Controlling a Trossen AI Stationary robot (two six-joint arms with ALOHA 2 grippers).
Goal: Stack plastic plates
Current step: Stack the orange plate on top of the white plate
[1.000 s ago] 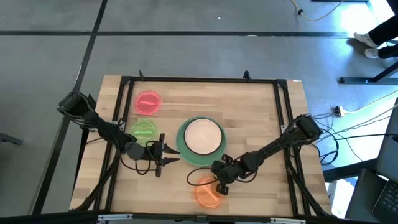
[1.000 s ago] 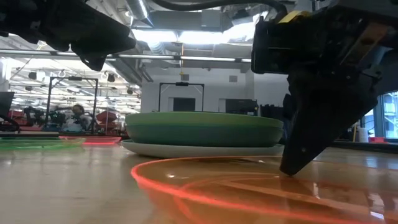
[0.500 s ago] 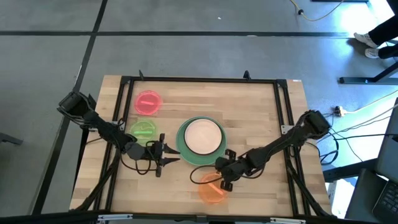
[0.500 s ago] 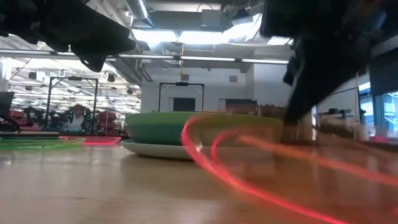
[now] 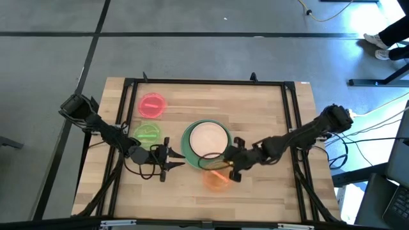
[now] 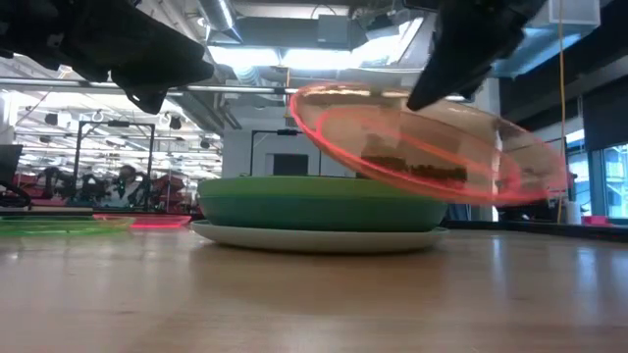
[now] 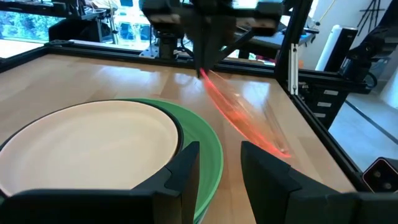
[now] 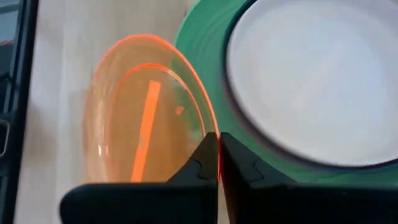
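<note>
A translucent orange plate (image 5: 217,179) hangs tilted off the table at the near side of the stack, in my right gripper (image 5: 226,165), which is shut on it. In the low view the orange plate (image 6: 432,147) floats above table level. The stack (image 5: 206,141) sits mid-table: a peach-white plate (image 7: 93,149) on a green plate (image 7: 210,152), with a pale plate (image 6: 314,237) at the bottom on the wood. My left gripper (image 5: 174,157) hovers open at the stack's left side, its fingers (image 7: 186,171) empty. My right gripper pinches the orange plate's rim (image 8: 209,127) between its two fingers (image 8: 193,171), on the side of the plate nearest the stack. The arm comes from the table's right, slanting down. The plate is lifted clear and tilted, its body hanging toward the near edge.
A lime plate (image 5: 147,133) and a red-pink plate (image 5: 152,105) lie flat on the table's left part, far of my left arm. A black frame (image 5: 204,82) runs round the tabletop. Bare wood lies on the right and near sides.
My right gripper has risen and moved toward the far edge, up to the stack. The orange plate, which lay on the table near the near edge, has been lifted clear and tipped up steeply beside the stack.
</note>
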